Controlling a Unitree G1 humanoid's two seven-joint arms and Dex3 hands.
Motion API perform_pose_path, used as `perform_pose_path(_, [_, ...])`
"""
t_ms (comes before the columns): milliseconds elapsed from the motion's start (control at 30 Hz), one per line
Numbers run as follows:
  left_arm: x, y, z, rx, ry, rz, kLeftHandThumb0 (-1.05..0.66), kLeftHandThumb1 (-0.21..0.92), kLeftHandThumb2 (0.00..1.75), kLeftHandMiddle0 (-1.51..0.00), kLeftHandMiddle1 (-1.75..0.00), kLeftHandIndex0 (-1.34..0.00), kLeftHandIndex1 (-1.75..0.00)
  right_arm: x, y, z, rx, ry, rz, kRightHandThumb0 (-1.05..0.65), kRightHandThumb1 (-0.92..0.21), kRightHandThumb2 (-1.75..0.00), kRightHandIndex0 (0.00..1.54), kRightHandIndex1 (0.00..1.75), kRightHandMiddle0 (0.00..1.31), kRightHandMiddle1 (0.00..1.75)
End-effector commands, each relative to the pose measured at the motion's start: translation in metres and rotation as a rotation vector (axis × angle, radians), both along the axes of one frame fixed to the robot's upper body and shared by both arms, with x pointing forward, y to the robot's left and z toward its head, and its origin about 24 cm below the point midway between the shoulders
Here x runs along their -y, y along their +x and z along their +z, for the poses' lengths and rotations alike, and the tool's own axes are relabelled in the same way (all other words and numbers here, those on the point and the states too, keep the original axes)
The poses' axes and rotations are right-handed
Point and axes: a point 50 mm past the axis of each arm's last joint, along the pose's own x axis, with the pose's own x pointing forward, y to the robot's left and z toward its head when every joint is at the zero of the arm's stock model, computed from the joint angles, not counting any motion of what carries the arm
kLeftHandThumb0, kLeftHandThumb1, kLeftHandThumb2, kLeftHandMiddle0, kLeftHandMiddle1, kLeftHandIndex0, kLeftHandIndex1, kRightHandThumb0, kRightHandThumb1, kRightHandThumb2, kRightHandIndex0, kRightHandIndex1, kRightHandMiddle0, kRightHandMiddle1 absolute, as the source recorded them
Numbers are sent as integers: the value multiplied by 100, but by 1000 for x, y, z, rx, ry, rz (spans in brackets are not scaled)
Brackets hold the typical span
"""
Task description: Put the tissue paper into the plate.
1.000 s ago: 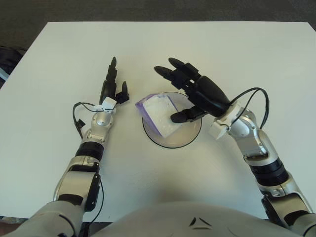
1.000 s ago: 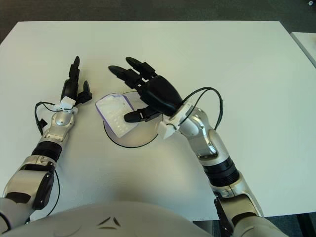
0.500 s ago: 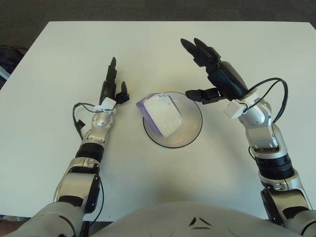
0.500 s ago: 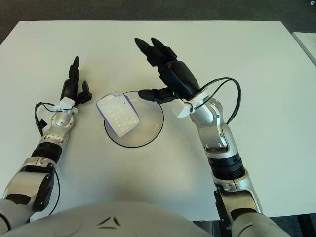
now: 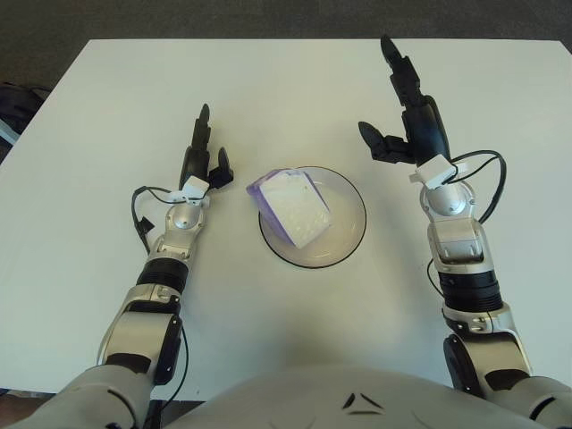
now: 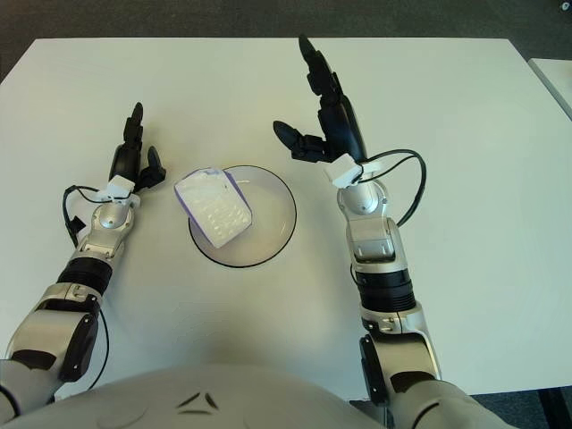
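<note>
A white tissue pack with purple edging (image 5: 291,206) lies in the clear round plate (image 5: 347,223), over its left half and slightly past the left rim. My right hand (image 5: 404,112) is to the right of the plate, apart from it, fingers spread and holding nothing. My left hand (image 5: 201,159) shows just left of the plate with its fingers stretched out straight, also holding nothing.
The plate stands near the middle of a white table (image 5: 107,107). Dark floor shows beyond the table's far edge. A black cable loops at each wrist.
My right hand has drawn back from over the plate to the right and up, fingers spreading and straightening. The tissue pack stays in the plate. The left hand has not moved.
</note>
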Motion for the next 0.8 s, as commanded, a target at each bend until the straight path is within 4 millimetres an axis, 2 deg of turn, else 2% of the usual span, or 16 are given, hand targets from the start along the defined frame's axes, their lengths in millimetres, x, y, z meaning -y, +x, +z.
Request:
perform_pose_path(0, [4, -40, -67, -260, -42, 26, -85, 92, 113, -3, -1, 0, -13, 8, -1, -8, 9, 98, -28, -96, -92, -66, 8, 3, 1, 21])
perform_pose_path(333, [4, -41, -66, -262, -49, 34, -84, 92, 114, -5, -2, 0, -19, 15, 5, -17, -34, 203, -63, -97, -92, -69, 10, 3, 0, 33])
perform_pose_path(533, [4, -42, -66, -262, -47, 32, -83, 92, 113, -5, -2, 0, -20, 26, 8, -45, -114, 271, -76, -93, -92, -73, 10, 3, 0, 35])
perform_pose_path(767, [4, -44, -66, -264, -49, 34, -83, 92, 113, -5, -2, 0, -20, 24, 1, -61, -151, 317, -89, -86, -92, -79, 11, 3, 0, 37])
